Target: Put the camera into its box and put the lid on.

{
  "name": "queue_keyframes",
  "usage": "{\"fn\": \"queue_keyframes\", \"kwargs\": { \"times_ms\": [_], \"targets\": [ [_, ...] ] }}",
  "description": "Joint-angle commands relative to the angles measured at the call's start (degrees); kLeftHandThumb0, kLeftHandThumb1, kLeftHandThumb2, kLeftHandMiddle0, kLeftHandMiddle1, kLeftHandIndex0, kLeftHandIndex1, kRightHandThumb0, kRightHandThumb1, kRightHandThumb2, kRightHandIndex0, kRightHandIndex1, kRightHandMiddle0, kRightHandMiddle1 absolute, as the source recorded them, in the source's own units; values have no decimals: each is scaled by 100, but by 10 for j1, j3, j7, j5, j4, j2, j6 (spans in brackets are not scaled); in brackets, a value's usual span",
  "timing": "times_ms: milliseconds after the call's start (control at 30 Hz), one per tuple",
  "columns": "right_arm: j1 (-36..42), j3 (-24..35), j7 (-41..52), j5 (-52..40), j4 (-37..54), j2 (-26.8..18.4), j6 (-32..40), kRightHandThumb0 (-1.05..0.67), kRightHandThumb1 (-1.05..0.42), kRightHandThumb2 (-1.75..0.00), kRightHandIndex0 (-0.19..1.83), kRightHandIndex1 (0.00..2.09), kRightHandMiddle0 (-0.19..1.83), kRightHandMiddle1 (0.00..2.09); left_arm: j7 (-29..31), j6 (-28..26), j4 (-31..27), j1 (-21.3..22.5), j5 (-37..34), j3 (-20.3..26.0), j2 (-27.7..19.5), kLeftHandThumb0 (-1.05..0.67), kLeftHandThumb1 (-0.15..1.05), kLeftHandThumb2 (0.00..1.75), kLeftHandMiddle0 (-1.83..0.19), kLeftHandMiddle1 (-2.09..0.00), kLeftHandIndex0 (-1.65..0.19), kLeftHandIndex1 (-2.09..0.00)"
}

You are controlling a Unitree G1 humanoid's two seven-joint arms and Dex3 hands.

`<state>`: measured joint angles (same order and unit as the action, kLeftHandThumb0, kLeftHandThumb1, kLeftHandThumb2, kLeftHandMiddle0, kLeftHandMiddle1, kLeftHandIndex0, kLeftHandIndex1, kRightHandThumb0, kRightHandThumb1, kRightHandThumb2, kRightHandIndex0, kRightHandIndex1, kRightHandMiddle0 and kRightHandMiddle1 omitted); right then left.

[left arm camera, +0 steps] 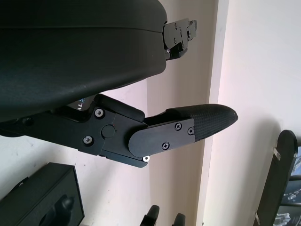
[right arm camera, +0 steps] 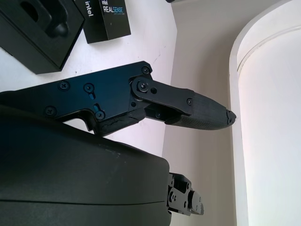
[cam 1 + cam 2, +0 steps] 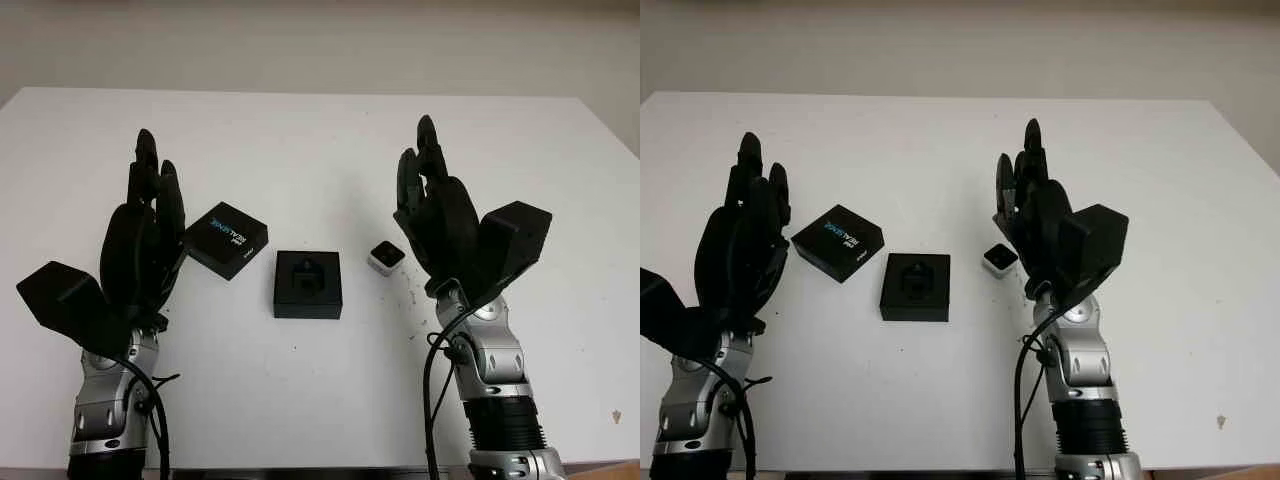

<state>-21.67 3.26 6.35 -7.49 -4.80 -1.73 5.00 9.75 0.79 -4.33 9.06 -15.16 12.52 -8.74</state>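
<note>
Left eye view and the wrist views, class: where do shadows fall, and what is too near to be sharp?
Left eye view: soft shadows sit tight against the box, lid and camera. Left wrist view: the left hand shell looms soft. Right wrist view: the right hand likewise, the lid's lettering crisp.

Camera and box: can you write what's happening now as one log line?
camera: on table, right of box | box: open, empty | lid: left of box | left hand: open, raised | right hand: open, by camera

Lid (image 2: 107, 21): "intel REALSENSE" printed on top.

Camera (image 3: 999, 259) beside box (image 3: 915, 287) — uncovered
</note>
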Motion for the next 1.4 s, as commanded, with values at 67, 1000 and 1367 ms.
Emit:
{"fn": "queue_keyframes", "kwargs": {
  "times_ms": [67, 1000, 1367],
  "targets": [
    [-11, 4, 0, -4, 5, -2, -6, -68, -105, -63, -19, 0, -19, 0, 0, 7, -3, 6, 1, 0, -2, -76, 105, 62, 19, 0, 19, 0],
    [-174, -48, 197, 163, -184, -300, -177, -34, -74, -5, 35, 28, 7, 79, -8, 13, -1, -8, 7, -10, 10, -76, 105, 62, 19, 0, 19, 0],
    [-220, -160, 222, 357, -202, -374, -236, -36, -75, -5, 37, 12, 39, 13, -11, 11, -4, -8, 7, -13, 11, -77, 105, 63, 19, 0, 19, 0]
  ]
}}
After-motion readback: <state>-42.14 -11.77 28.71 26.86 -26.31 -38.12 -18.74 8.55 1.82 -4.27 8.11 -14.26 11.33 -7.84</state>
